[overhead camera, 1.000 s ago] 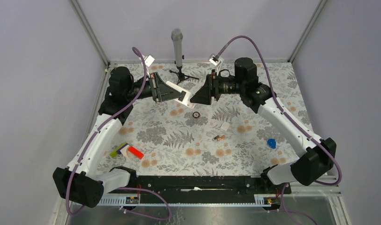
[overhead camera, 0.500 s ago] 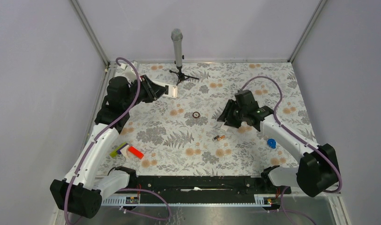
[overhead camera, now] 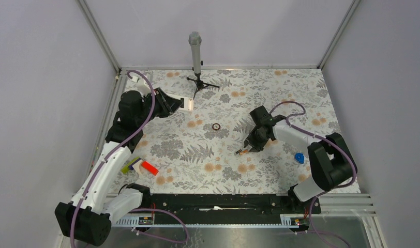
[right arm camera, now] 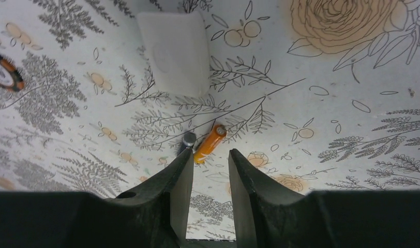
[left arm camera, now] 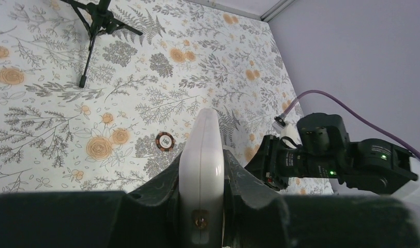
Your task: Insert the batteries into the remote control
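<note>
While the left gripper (left arm camera: 201,161) clamps the remote control (left arm camera: 203,134) by its two flat faces, edge-on and raised above the far left of the table (overhead camera: 197,173), the right gripper (right arm camera: 210,155) hangs low over the batteries (right arm camera: 209,142) near the table's middle. Its jaws stand partly apart and grip nothing. The orange cell lies just beyond the gap, and the darker cell sits close beside it at the left fingertip. Holding the handset aloft presumably keeps its back reachable for loading. A small white plate (right arm camera: 173,51), probably the compartment cover, lies flat near the cells. The narrow gap suits so slim a cylinder, but with the two cells so close the fingers may nudge or catch both.
</note>
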Robot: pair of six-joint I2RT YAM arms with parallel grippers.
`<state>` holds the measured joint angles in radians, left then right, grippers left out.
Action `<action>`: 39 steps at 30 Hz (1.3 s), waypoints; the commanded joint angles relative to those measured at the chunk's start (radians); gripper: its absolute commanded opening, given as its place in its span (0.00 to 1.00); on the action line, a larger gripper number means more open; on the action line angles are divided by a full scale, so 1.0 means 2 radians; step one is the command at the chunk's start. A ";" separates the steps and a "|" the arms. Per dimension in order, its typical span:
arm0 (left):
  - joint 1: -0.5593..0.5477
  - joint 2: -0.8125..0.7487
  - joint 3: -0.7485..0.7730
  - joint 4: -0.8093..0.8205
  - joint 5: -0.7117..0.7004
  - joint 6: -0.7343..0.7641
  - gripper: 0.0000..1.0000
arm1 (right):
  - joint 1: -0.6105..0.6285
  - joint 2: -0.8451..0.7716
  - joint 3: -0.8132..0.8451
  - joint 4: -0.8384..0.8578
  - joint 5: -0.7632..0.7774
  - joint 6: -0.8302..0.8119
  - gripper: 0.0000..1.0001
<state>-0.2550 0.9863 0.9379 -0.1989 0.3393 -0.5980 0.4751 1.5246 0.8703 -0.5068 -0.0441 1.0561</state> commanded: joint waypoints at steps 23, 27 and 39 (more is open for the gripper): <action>0.002 -0.021 -0.021 0.062 -0.004 0.013 0.00 | 0.005 0.063 0.054 -0.063 0.046 0.050 0.40; 0.002 -0.021 -0.023 0.062 -0.006 0.014 0.00 | 0.006 0.061 0.052 -0.066 0.036 0.054 0.42; 0.002 -0.028 -0.024 0.056 -0.008 0.016 0.00 | 0.020 0.084 0.050 -0.061 0.026 0.081 0.34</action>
<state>-0.2546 0.9508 0.8894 -0.1551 0.3363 -0.5831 0.5053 1.6749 0.9550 -0.6014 -0.0013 1.1744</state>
